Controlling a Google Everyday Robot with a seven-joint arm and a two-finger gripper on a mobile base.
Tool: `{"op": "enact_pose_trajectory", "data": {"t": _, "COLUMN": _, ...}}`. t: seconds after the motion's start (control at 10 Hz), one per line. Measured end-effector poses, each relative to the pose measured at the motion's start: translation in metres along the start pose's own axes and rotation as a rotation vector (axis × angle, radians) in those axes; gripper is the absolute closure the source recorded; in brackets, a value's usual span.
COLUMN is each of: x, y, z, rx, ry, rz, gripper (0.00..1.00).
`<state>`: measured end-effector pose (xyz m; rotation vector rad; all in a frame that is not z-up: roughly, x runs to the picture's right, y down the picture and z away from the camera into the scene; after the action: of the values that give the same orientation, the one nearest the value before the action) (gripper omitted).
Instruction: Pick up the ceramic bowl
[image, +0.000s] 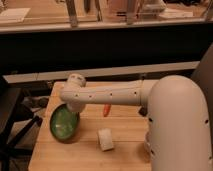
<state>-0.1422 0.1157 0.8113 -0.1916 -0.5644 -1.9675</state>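
The white arm (115, 94) reaches left across the wooden table (125, 150) and bends down at the wrist. Its gripper (68, 106) is at the far rim of the glossy green ceramic bowl (64, 125), which is near the table's left edge. I cannot tell whether the gripper is open or closed.

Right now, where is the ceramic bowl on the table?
In the camera view, the ceramic bowl lies at the picture's left, near the edge of the wooden table, just below the gripper, with the white cup to its right.

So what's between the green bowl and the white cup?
Just bare wooden table, in the camera view. The gripper is right by the round green ceramic bowl.
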Motion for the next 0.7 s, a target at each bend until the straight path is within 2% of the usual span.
{"op": "enact_pose_trajectory", "data": {"t": 0.7, "x": -0.002, "y": 0.021, "z": -0.010, "rx": 0.002, "ry": 0.021, "rz": -0.037, "gripper": 0.97}}
